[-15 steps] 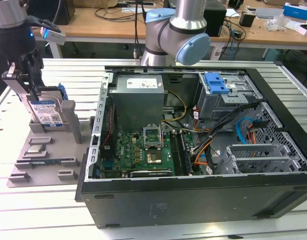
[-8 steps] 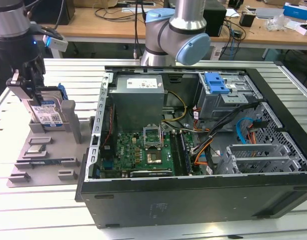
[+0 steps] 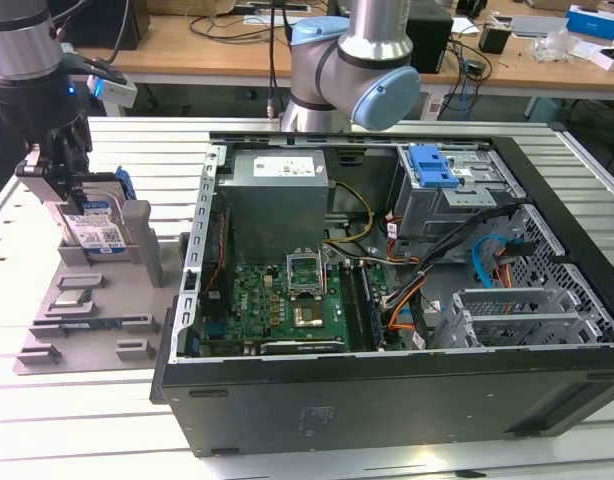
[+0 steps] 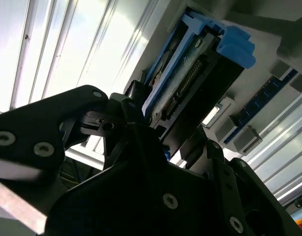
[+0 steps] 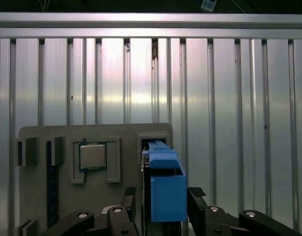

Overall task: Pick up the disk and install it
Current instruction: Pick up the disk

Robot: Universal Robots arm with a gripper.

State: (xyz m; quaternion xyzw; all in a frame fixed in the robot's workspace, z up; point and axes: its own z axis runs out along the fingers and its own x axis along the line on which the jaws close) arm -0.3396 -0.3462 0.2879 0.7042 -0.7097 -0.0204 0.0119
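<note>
Exterior view first. Shows the gripper (image 3: 67,190) way over on the exterior view's left, down on the top edge of the disk (image 3: 95,233). Looks open around it, fingers at both flat sides. Can see the disk standing upright on edge in a slot of a grey holder tray (image 3: 87,335), label facing the camera, blue rail along its far edge. Bottom edge sitting in the slot, as far as can be told. Same tray also carrying a processor chip (image 3: 75,297) lying flat in its own pocket, plus a memory stick (image 3: 92,322) on edge in a groove just in front of that.

Over to the exterior view's right, right next to the tray: an open computer case (image 3: 387,410) lying on its side on the ribbed metal table (image 3: 87,440). Inside, got a big grey power box (image 3: 277,200), a green motherboard (image 3: 277,300) in front of it, and a drive cage (image 3: 467,205) with a blue latch (image 3: 434,165) on top. Loads of cables (image 3: 479,262) between board and cage.

In the first wrist view, looking past the fingers (image 5: 196,196) at the disk (image 5: 163,167), blue rail between them, chip (image 5: 93,156) in its pocket right beside the slot. In the second wrist view, same pose from close up: disk (image 4: 190,69) poking out of the gripper (image 4: 163,123), board side showing.
</note>
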